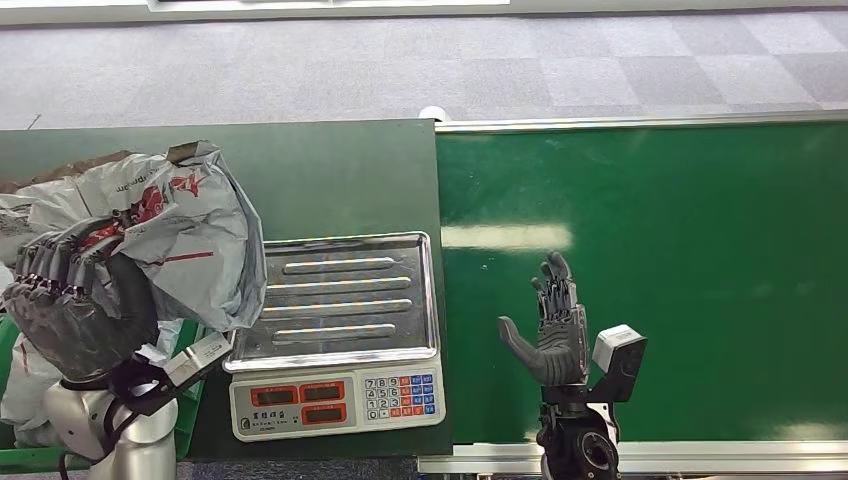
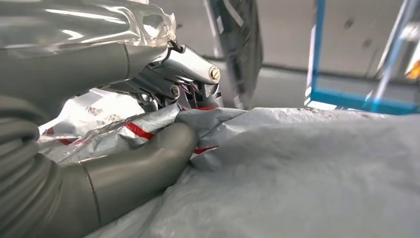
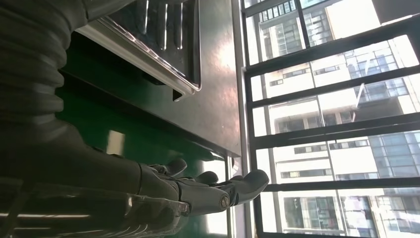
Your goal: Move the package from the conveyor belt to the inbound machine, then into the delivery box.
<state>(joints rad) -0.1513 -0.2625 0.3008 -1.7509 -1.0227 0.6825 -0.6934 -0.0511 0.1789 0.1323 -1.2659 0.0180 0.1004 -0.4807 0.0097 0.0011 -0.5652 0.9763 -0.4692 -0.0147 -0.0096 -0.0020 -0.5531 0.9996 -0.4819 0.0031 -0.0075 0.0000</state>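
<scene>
A grey plastic mailer package (image 1: 185, 235) with red print hangs in the air at the left, beside the scale's left edge. My left hand (image 1: 75, 310) grips its lower left part. In the left wrist view the thumb (image 2: 148, 163) and fingers (image 2: 183, 79) pinch a fold of the package (image 2: 307, 168). The inbound machine is a scale with a steel pan (image 1: 345, 300) and a keypad front (image 1: 335, 398); its pan is bare. My right hand (image 1: 552, 330) hovers open and upright over the green conveyor belt (image 1: 680, 270), its fingers (image 3: 223, 191) spread and holding nothing.
A green crate (image 1: 25, 455) with more pale packages stands below my left arm at the lower left. The scale rests on a dark green table (image 1: 320, 180). A silver rail (image 1: 640, 122) borders the belt's far side. Grey carpet lies beyond.
</scene>
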